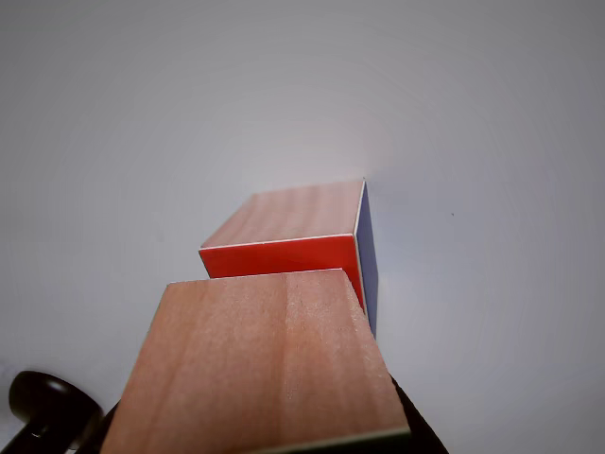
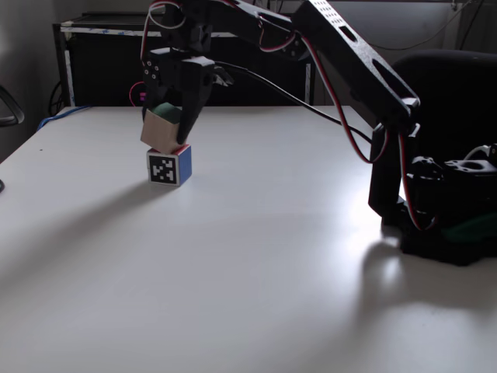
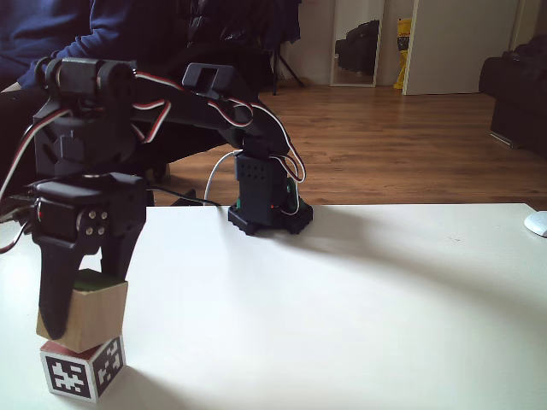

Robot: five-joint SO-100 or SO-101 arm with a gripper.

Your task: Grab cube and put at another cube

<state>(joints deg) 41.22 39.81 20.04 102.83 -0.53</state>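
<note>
The cube (image 3: pixel 89 314), light wood with a green top face (image 2: pixel 167 113), hangs tilted in my gripper (image 3: pixel 85 307), which is shut on it from both sides. Its lower corner sits right on top of another cube (image 3: pixel 83 369), which stands on the white table and shows black-and-white marker faces here. In a fixed view from the other side, my gripper (image 2: pixel 165 130) holds the cube (image 2: pixel 159 134) over another cube (image 2: pixel 170 165), which has a blue side. In the other view the cube's wood-grain face (image 1: pixel 255 369) fills the foreground, with another cube (image 1: pixel 293 219) just behind it, red and blue faces showing.
The arm's base (image 2: pixel 443 229) stands at the table's right in one fixed view, with a black chair behind it and a dark cabinet (image 2: pixel 101 66) at the back. In a fixed view a seated person (image 3: pixel 51 34) is behind the table, and a white object (image 3: pixel 537 224) lies at the right edge.
</note>
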